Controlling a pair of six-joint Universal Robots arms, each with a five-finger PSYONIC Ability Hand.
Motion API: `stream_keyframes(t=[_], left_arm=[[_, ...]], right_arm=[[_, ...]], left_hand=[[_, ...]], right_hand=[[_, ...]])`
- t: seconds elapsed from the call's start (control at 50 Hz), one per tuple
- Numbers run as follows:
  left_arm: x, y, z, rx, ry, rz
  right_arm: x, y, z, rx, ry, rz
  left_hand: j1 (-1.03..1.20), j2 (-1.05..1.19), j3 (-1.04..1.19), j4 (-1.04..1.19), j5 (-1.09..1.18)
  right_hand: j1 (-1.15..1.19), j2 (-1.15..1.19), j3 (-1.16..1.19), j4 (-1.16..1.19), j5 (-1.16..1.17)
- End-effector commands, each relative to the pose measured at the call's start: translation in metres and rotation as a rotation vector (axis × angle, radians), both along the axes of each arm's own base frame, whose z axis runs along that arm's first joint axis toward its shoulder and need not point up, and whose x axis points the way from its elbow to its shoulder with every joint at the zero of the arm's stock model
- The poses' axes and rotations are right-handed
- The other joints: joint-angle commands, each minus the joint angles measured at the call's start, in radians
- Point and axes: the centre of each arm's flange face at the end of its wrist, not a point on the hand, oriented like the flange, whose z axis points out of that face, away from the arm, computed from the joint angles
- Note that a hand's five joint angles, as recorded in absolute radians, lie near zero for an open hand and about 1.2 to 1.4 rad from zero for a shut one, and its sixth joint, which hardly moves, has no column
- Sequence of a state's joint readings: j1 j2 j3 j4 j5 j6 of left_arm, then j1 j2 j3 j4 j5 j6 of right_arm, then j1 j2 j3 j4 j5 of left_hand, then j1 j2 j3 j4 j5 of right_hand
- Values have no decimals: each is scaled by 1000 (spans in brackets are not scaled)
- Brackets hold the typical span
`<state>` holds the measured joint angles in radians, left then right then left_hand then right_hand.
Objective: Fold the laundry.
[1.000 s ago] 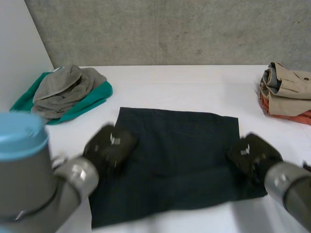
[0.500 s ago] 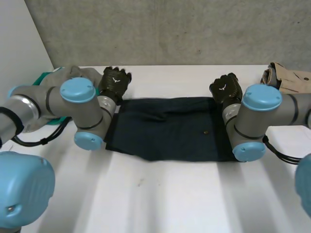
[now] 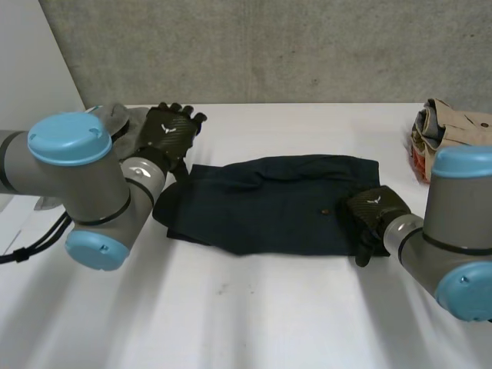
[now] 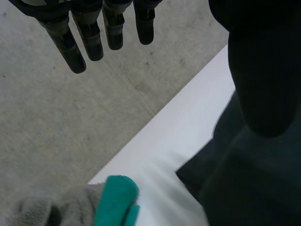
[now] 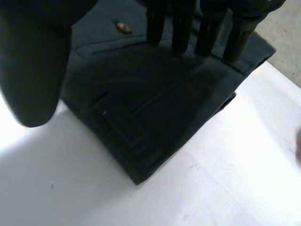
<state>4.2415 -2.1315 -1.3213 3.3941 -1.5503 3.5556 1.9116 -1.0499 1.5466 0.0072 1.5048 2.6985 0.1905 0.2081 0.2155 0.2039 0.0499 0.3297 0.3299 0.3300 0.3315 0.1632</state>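
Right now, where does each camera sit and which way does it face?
Head view: behind and between the arms, looking down at the white table; both arms, left hand and right hand show.
Left wrist view: on the left wrist, looking past its straight fingers towards the concrete wall and the green and grey pile.
Right wrist view: on the right wrist, looking down past its straight fingers at the dark folded garment.
Shared: all three views see that garment.

cloth: mid-table | heap: far left, behind | stack: far right, behind
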Motion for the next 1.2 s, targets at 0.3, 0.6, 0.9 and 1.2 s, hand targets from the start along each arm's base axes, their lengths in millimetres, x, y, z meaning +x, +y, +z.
stream_keyframes(t=[0.3,0.6,0.9,1.2], left_arm=[[9,16,18,-2,32,3],[20,36,28,14,67,8],[27,32,67,-84,161,26],[-42,50,48,56,246,-136]], right_arm=[[-51,-18,39,-367,366,-87],[130,90,35,-694,188,755],[117,85,84,-497,-224,582],[54,16,99,-91,-498,161]], left_hand=[[-16,-34,-41,-29,-50],[-16,-34,-41,-29,-50],[-16,-34,-41,-29,-50],[-16,-34,-41,-29,-50]], right_hand=[[1067,1066,1066,1065,1059],[1067,1066,1066,1065,1059],[-155,-155,-155,-157,-163],[-155,-155,-155,-157,-163]])
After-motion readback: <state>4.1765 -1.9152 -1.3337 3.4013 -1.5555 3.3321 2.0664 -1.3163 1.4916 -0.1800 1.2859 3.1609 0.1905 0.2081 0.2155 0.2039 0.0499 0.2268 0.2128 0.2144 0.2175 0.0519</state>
